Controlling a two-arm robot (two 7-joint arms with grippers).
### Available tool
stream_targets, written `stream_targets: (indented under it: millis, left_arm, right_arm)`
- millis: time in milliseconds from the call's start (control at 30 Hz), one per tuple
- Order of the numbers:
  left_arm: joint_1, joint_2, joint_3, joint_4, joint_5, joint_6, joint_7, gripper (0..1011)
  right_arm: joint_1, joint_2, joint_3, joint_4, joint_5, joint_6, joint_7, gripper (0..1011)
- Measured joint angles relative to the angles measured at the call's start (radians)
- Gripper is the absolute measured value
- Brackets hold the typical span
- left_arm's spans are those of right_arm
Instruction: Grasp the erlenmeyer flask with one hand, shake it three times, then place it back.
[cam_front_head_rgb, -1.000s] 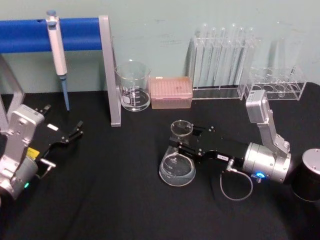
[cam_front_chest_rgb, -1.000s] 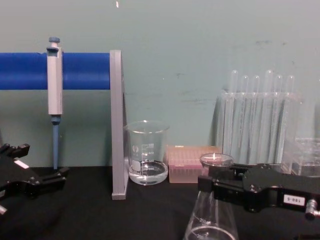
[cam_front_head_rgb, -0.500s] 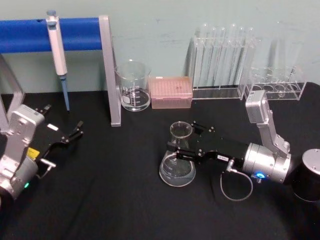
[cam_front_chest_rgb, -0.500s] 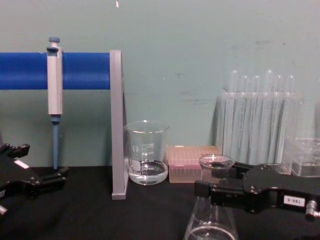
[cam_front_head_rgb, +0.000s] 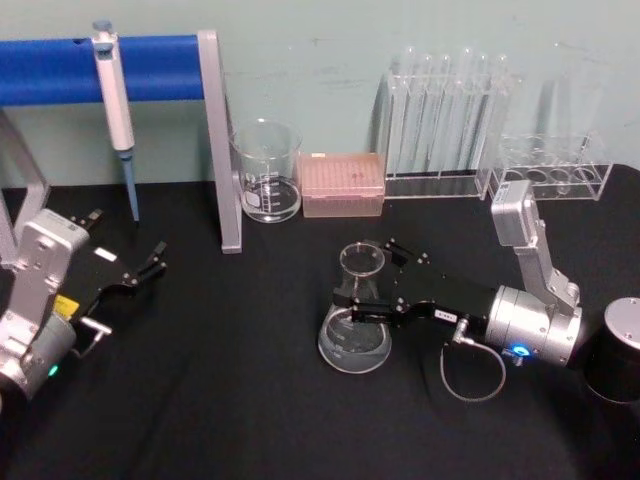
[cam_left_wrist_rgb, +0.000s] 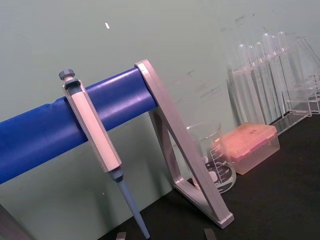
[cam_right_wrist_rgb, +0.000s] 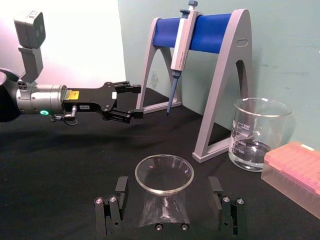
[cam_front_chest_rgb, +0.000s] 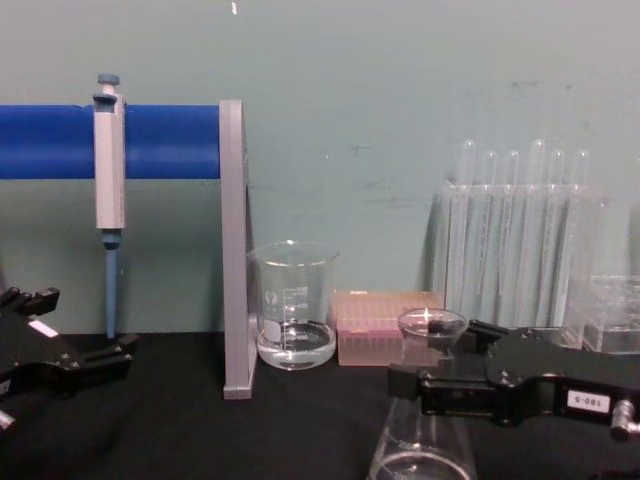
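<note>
Table (cam_front_head_rgb: 230, 400): your widest open room is the front and centre, bare black cloth from the left gripper across to the flask. There is also free cloth between the flask and the back row.

Left gripper (cam_right_wrist_rgb: 134, 102): parked near the left edge, fingers spread, nothing between them, well apart from the flask.

Back edge, left to right:
- Blue-barred stand (cam_front_head_rgb: 60, 68) with a pipette (cam_front_head_rgb: 113, 90) hanging on it, its grey leg coming forward toward the middle.
- Beaker (cam_front_head_rgb: 266, 185), just beside the grey leg, with a little clear liquid in it.
- Pink box (cam_front_head_rgb: 342, 185), next to the beaker.
- Tall rack of test tubes (cam_front_head_rgb: 445, 110).
- Low clear rack (cam_front_head_rgb: 555, 172) at the back right corner.

The beaker and the pink box are the closest things behind the flask.

Flask (cam_front_head_rgb: 353, 340): upright on the table, right of centre, base flat on the cloth.

Right gripper (cam_front_head_rgb: 370, 273): reaches in from the right at neck height, one finger on each side of the flask's neck. In the right wrist view you see a gap between each finger and the glass, so it is released, gripping nothing.

A cable loop (cam_front_head_rgb: 475, 375) hangs from its wrist. A black cylinder (cam_front_head_rgb: 622, 350) stands at the right edge.
</note>
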Motion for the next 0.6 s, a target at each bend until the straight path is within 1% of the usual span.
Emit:
stream_targets:
  millis: [267, 400, 500, 600]
  left_arm:
    - [0.0, 0.0, 0.0, 0.0, 0.0, 0.0, 0.0, 1001]
    - [0.0, 0.0, 0.0, 0.0, 0.0, 0.0, 0.0, 1001]
    - [0.0, 0.0, 0.0, 0.0, 0.0, 0.0, 0.0, 1001]
    - [0.0, 0.0, 0.0, 0.0, 0.0, 0.0, 0.0, 1001]
  right_arm:
    - [0.0, 0.0, 0.0, 0.0, 0.001, 0.0, 0.0, 1002]
    - [-0.001, 0.009, -0.002, -0.005, 0.003, 0.005, 0.008, 1003]
    - [-0.009, 0.022, -0.002, -0.016, 0.006, 0.009, 0.013, 1002]
    - [-0.028, 0.045, 0.004, -0.043, 0.013, 0.015, 0.014, 1003]
